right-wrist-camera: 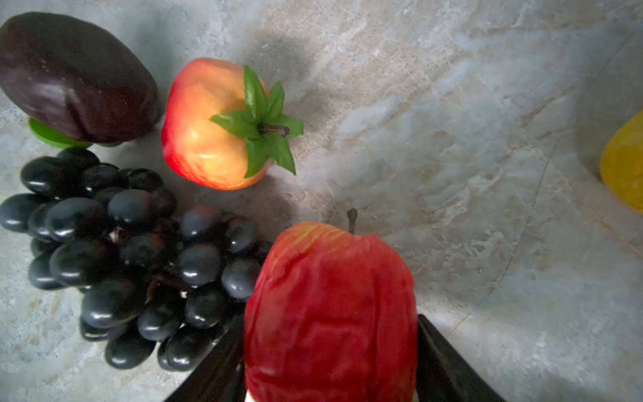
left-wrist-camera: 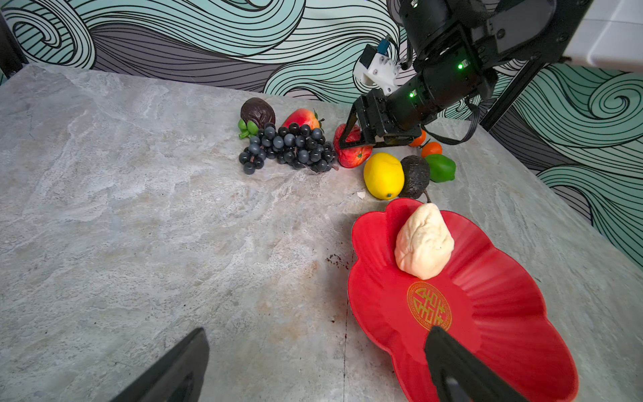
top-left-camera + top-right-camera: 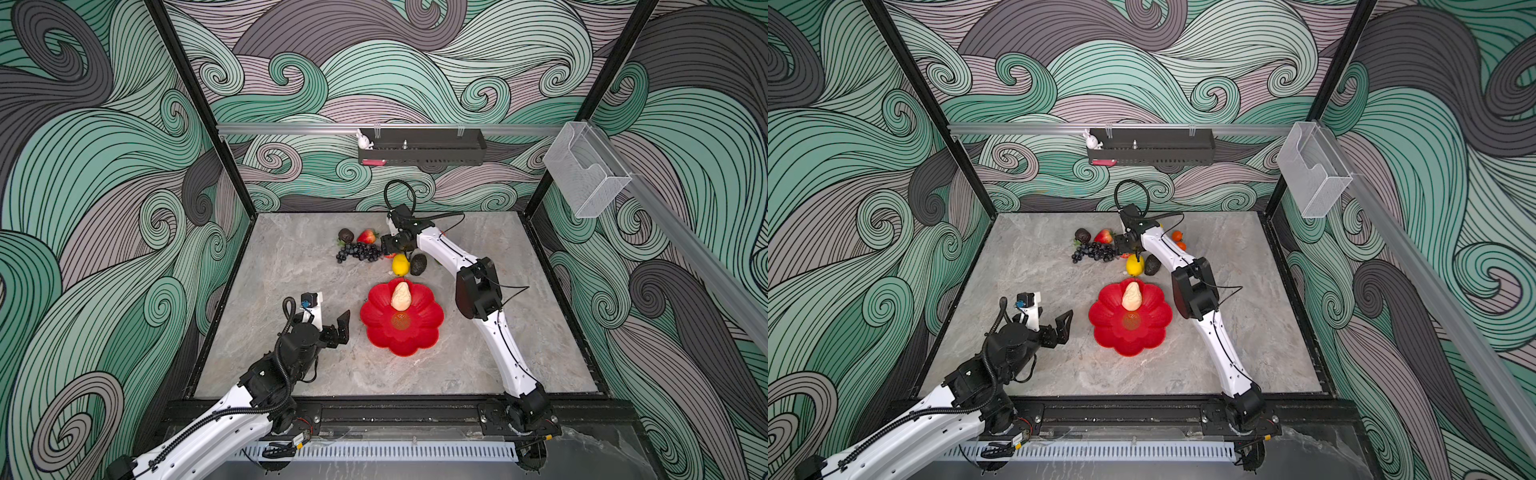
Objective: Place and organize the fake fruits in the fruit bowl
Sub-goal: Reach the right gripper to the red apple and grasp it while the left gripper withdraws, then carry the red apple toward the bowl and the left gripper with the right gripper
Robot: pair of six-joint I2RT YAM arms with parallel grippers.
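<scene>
Right pincer [image 1: 330, 320] is closing on red apple [image 1: 330, 278] (fingers [image 1: 222, 365] on both sides) beside grapes [image 1: 121, 261]; left pincer [image 2: 317, 330] gapes wide.

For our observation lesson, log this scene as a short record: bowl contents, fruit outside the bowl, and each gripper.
bowl: red fruit bowl, holding only the beige pear
loose fruit: grapes, strawberry, lemon, avocado, lime, two oranges, dark round fruit
right gripper: jaws either side of the red apple; contact unclear
left gripper: open, empty, beside the bowl
</scene>
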